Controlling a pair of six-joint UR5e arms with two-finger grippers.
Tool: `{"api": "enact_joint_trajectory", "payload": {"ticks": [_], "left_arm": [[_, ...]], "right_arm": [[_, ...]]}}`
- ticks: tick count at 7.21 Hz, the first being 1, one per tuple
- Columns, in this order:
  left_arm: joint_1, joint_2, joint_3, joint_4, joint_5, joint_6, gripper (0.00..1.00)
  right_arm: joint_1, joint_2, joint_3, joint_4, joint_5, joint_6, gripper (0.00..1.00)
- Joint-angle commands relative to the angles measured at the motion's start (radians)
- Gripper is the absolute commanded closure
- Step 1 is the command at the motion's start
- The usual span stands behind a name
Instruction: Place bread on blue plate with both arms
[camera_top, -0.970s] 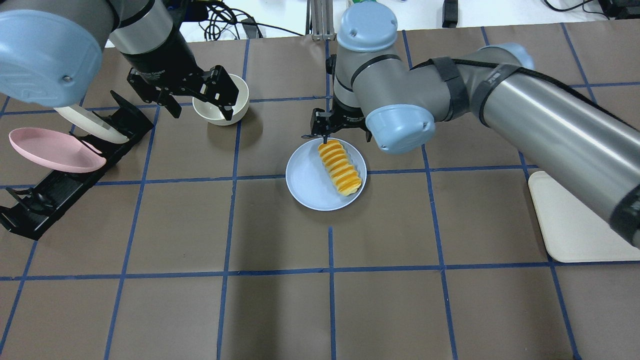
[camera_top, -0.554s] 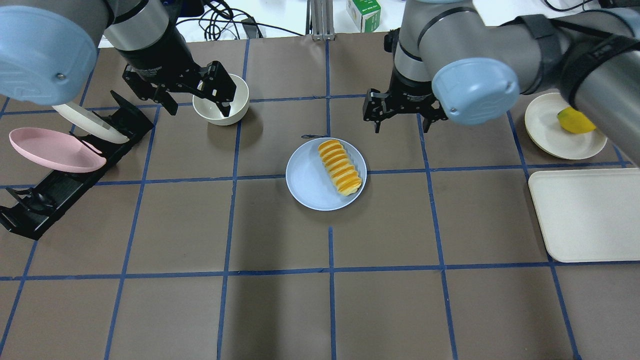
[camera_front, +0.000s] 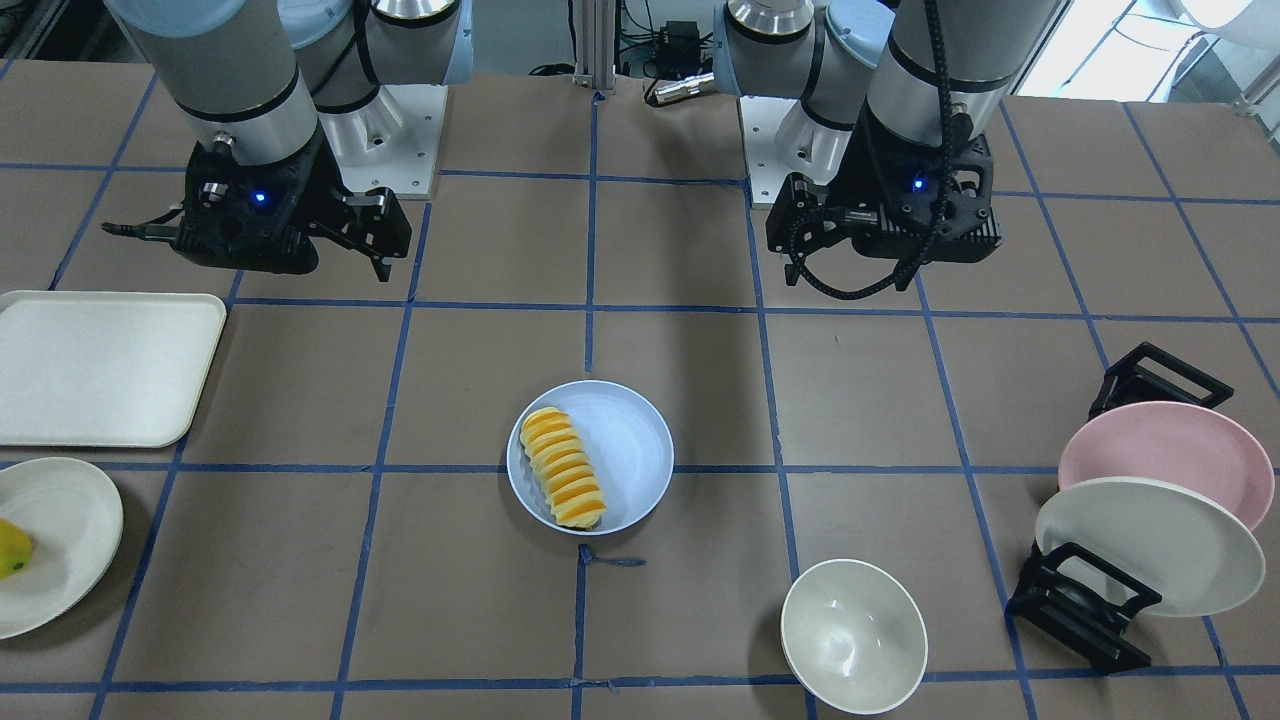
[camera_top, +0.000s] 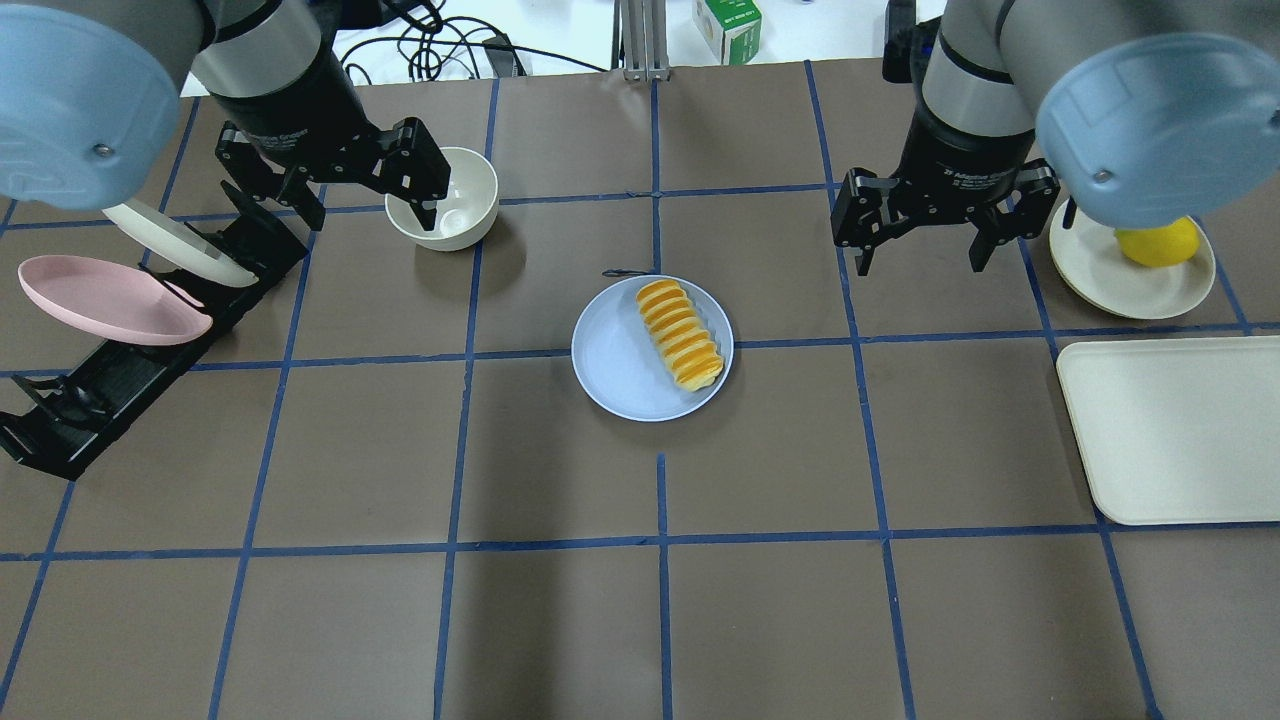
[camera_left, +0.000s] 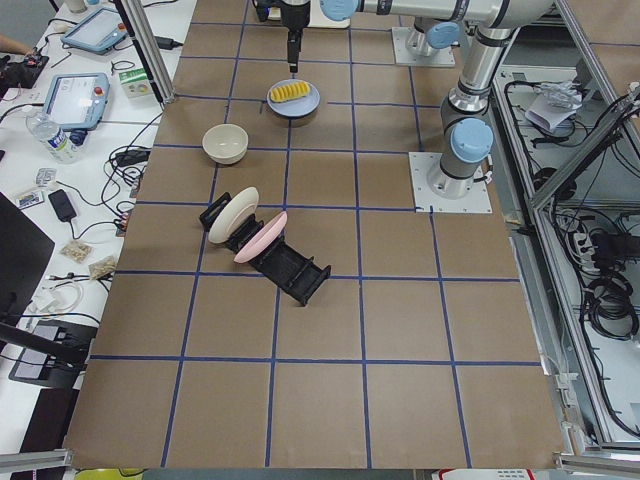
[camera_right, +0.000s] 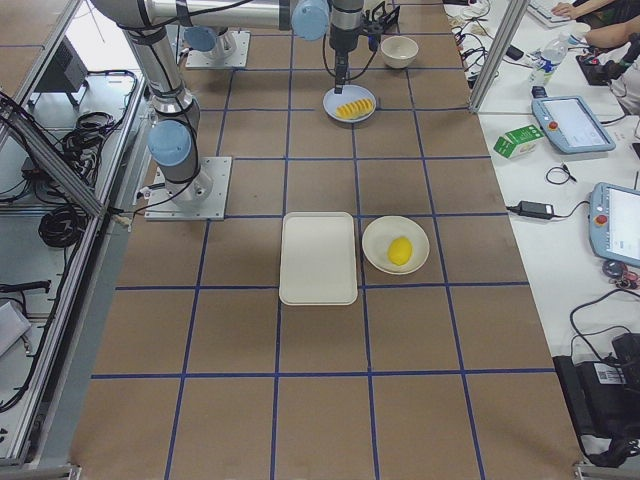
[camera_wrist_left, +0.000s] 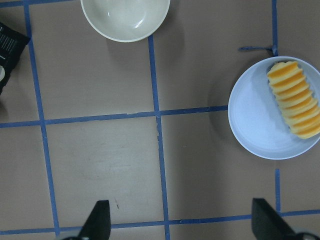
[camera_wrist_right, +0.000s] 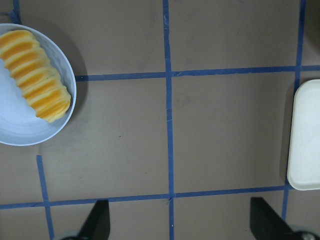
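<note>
Overhead exterior: bread (camera_top: 681, 335) is rested on blue plate (camera_top: 612, 365), near rim.
Left gripper (camera_top: 370, 205), right gripper (camera_top: 920, 255): released, empty.
Risk: bread could be tipped off if plate is bumped.

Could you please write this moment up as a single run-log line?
bread: ridged yellow-orange sliced loaf on round pale blue plate, off-centre | left gripper: open, empty | right gripper: open, empty | task: looks complete

A brown worktop (camera_top: 560, 630) gridded with blue tape (camera_top: 662, 541) is lying under even light; a white bench (camera_right: 570, 260) carrying tablets (camera_right: 570, 122) is running along its far edge.
</note>
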Motion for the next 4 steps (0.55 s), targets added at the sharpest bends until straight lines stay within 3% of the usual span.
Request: {"api": "enact_joint_trajectory", "payload": {"ticks": [1, 3, 4], "left_arm": [[-0.002, 0.000, 0.001, -0.002, 0.000, -0.038, 0.00], [-0.002, 0.000, -0.001, -0.001, -0.002, -0.036, 0.00], [-0.003, 0.000, -0.004, 0.001, -0.003, -0.036, 0.00]], "right_arm": [[-0.092, -0.009, -0.018, 0.095, 0.006, -0.039, 0.00], [-0.109, -0.032, -0.045, 0.100, 0.025, -0.029, 0.00], [-0.107, -0.036, -0.041, 0.100, 0.075, -0.013, 0.00]]}}
